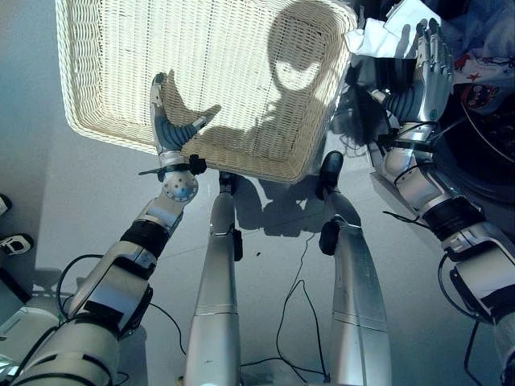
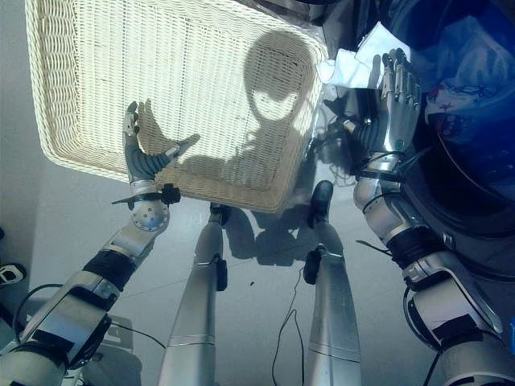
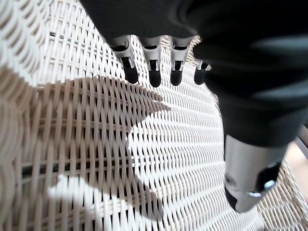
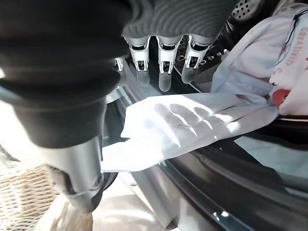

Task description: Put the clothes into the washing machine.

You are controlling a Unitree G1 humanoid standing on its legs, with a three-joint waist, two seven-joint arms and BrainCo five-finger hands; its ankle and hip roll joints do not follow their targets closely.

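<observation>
A white cloth (image 1: 385, 34) hangs over the front rim of the washing machine (image 1: 483, 173) at the right, one end trailing out toward the basket. My right hand (image 1: 430, 68) hovers just above it with straight fingers (image 4: 163, 72), holding nothing. More clothes (image 2: 467, 88), white with red print, lie inside the dark drum. The pale wicker basket (image 1: 201, 56) on the floor ahead has nothing in it. My left hand (image 1: 169, 121) is open above its near wall, fingers (image 3: 154, 67) spread over the weave (image 3: 96, 144).
The basket's right corner stands close to the machine's opening. Grey floor runs along the left and near sides. A person's shoe (image 1: 14, 241) shows at the left edge.
</observation>
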